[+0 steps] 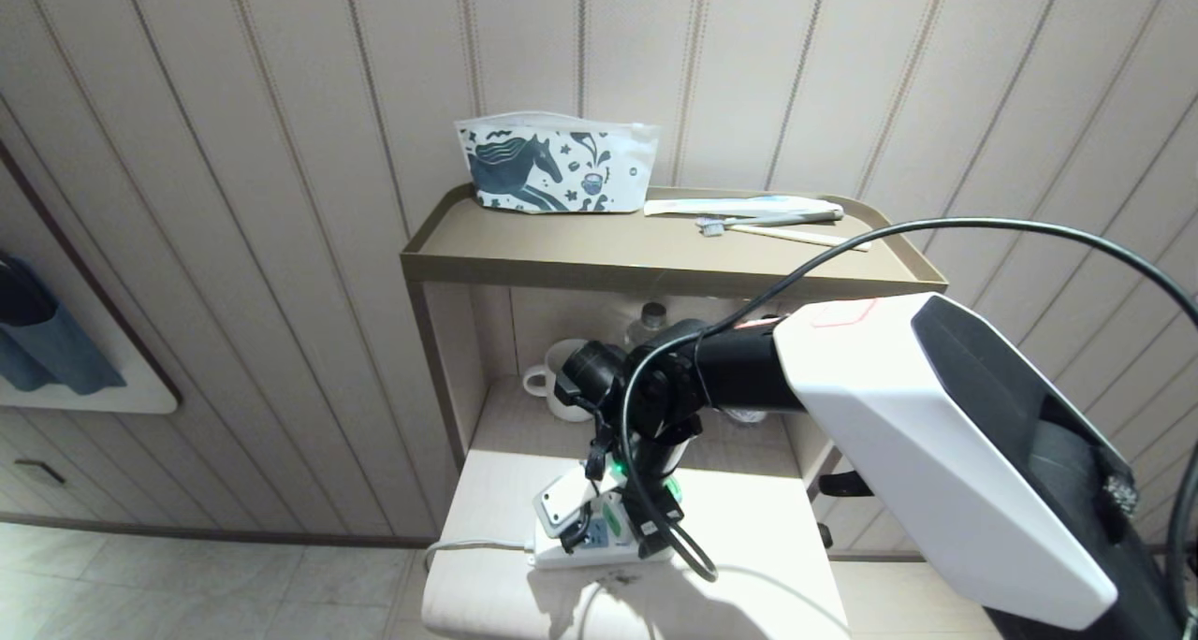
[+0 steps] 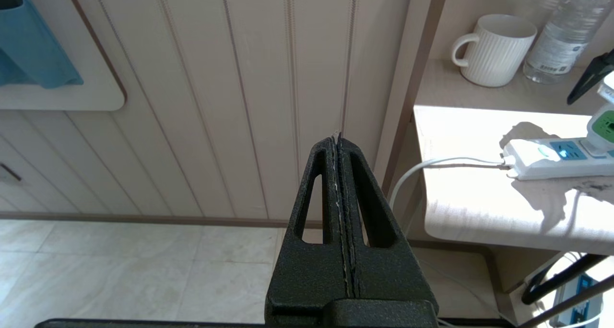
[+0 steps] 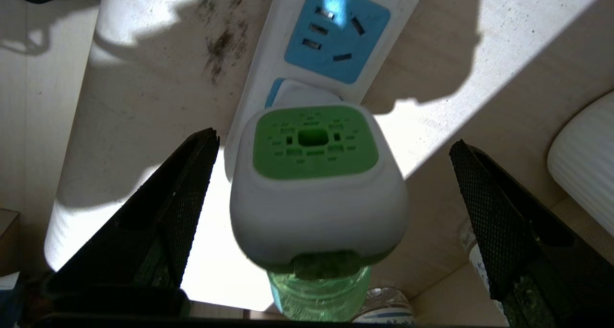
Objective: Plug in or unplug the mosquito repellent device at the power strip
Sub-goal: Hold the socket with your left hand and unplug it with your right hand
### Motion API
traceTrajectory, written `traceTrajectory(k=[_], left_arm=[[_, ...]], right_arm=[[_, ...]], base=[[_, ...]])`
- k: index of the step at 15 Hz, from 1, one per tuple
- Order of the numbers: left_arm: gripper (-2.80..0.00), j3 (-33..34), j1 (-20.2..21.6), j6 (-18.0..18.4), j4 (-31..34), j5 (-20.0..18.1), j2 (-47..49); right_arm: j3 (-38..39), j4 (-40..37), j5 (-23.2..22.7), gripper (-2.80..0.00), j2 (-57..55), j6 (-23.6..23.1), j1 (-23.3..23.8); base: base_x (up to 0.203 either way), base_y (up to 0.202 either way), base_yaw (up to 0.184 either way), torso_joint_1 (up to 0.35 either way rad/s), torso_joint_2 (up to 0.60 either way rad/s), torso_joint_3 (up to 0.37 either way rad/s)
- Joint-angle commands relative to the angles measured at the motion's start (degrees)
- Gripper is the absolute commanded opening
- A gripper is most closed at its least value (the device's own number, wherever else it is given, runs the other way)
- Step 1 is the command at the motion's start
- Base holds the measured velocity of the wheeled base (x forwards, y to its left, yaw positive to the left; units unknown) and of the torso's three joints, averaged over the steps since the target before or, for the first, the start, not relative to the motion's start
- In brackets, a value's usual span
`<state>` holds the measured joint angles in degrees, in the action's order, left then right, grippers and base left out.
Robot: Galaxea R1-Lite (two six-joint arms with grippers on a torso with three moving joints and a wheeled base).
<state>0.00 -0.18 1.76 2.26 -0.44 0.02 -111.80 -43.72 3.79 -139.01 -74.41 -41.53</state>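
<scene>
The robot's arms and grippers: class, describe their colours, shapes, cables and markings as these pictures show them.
The right arm has a white angular shell with a black panel, a faint red outline marking, a black wrist and a looping black cable. The right gripper has black wedge-shaped fingers with mesh-textured pads. The left gripper has black triangular fingers with slot-shaped cut-outs.

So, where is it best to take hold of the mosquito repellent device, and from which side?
Probably by the white rounded body of the mosquito repellent device, one finger on each flank, coming from above its green vented top. It sits plugged in the power strip, and its two white flanks offer fuller contact than the green liquid bottle. The open right gripper already straddles it without touching.
</scene>
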Motion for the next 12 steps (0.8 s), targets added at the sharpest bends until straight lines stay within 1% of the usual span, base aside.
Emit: traceTrajectory(k=[1,3,4,10,11,12], left_arm=[[-2.8,0.0,0.0,0.0,0.0,0.0,0.0],[-2.8,0.0,0.0,0.0,0.0,0.0,0.0],[-2.8,0.0,0.0,0.0,0.0,0.0,0.0],[-2.8,0.0,0.1,0.6,-0.2,0.1,0.0],[-2.8,-0.2,0.0,1.0,0.4,0.5,0.0],[-2.8,-1.5,0.0,2.0,1.3,0.0,0.6]], right_arm=[[0.0,0.0,0.1,0.0,-0.5,-0.4,0.0],[0.0,0.7,0.0,0.0,-0.9,-0.1,0.0],[0.0,0.7,0.1,-2.8,-0.9,0.0,0.0],[0.1,0.9,0.3,-2.8,-0.9,0.0,0.2],[0.2,0.9,0.2,-2.8,-0.9,0.0,0.6],[0.5,0.8,0.1,-2.8,-0.7,0.1,0.8]], base=[[0.0,0.0,0.0,0.0,0.0,0.0],[0.0,0.0,0.0,0.0,0.0,0.0],[0.0,0.0,0.0,0.0,0.0,0.0],[0.0,0.0,0.0,0.0,0.0,0.0],[0.0,0.0,0.0,0.0,0.0,0.0],[0.0,0.0,0.0,0.0,0.0,0.0]])
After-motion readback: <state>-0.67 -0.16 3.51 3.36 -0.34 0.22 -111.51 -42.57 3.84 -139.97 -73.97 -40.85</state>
